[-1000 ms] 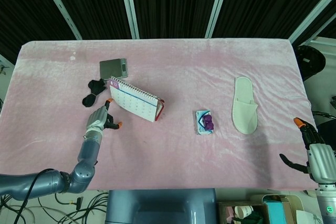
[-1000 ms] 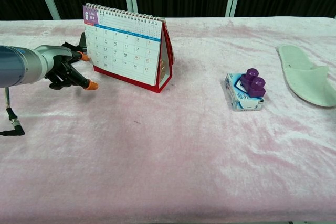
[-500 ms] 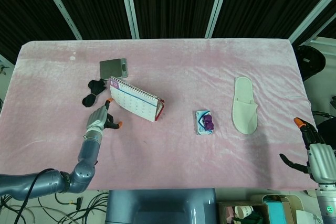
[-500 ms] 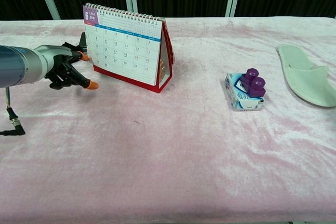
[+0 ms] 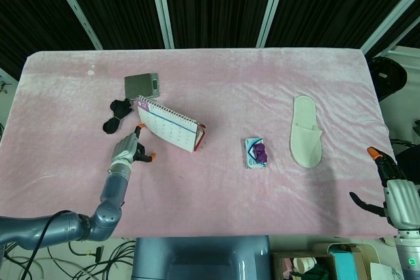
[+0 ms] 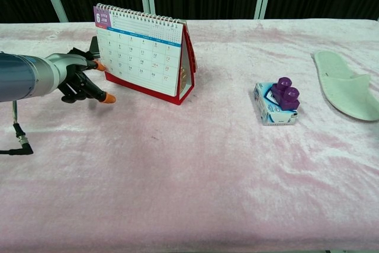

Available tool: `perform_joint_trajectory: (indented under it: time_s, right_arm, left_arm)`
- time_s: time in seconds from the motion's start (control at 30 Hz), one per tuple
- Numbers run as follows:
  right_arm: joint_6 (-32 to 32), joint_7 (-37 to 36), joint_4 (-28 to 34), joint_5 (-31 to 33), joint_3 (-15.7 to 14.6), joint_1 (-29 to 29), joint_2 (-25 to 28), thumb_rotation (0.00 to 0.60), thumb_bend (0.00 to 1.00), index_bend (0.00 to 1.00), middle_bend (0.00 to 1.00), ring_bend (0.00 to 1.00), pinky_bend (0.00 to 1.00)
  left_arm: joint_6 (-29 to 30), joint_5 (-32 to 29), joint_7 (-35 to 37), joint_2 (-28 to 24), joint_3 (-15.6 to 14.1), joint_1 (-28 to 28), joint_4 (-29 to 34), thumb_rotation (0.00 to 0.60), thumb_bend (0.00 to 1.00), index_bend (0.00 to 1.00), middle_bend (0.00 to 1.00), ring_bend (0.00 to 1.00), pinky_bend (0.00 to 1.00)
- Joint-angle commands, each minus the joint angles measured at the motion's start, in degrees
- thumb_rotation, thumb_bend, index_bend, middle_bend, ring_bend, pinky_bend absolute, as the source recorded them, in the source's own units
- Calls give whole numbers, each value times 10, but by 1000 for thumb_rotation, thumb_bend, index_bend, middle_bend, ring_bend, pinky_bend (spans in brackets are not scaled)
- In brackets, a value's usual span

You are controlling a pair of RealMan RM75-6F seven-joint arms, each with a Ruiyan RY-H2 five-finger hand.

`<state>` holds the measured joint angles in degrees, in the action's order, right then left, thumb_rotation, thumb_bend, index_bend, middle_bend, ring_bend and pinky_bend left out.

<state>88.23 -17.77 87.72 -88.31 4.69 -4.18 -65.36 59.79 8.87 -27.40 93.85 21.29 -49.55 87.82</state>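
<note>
One left hand (image 6: 80,81), fingers spread and holding nothing, sat just beside the upright white-and-red desk calendar (image 6: 145,54) on the pink velvet tablecloth (image 6: 195,170). A firm grip likely required squaring to its near edge. The right hand (image 5: 394,185) hung apart, empty.

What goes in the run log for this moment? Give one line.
left hand: open, beside calendar | right hand: open, off table edge | purple toy: on small box

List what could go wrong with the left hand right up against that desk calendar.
The left hand has a fingertip at the edge of the upright desk calendar; a push could likely tip or slide it across the pink cloth. The black item and grey device lie close behind, so the calendar might knock into them.
</note>
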Motion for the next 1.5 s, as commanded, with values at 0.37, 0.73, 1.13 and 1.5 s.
perform_joint_trajectory:
  time_s: [0.37, 0.73, 1.13, 1.5]
  right_arm:
    - [0, -2, 0, 0, 0, 0, 1, 600, 127, 85, 74, 66, 176]
    - [1, 0, 0, -2, -1, 1, 1, 600, 127, 86, 74, 67, 176]
    - [2, -1, -1, -2, -1, 1, 0, 600, 127, 90, 74, 66, 175]
    - [3, 1, 0, -4, -1, 1, 0, 600, 126, 95, 74, 67, 176]
  left_arm:
    - [3, 14, 2, 5, 0, -3, 22, 600, 305, 0, 837, 827, 908]
    - [4, 46, 9, -6, -11, 3, 77, 600, 305, 0, 837, 827, 908]
    - [44, 223, 33, -18, -51, 24, 138, 600, 305, 0, 761, 740, 866]
    - [160, 570, 35, -26, -137, 58, 116, 600, 287, 176, 615, 534, 628]
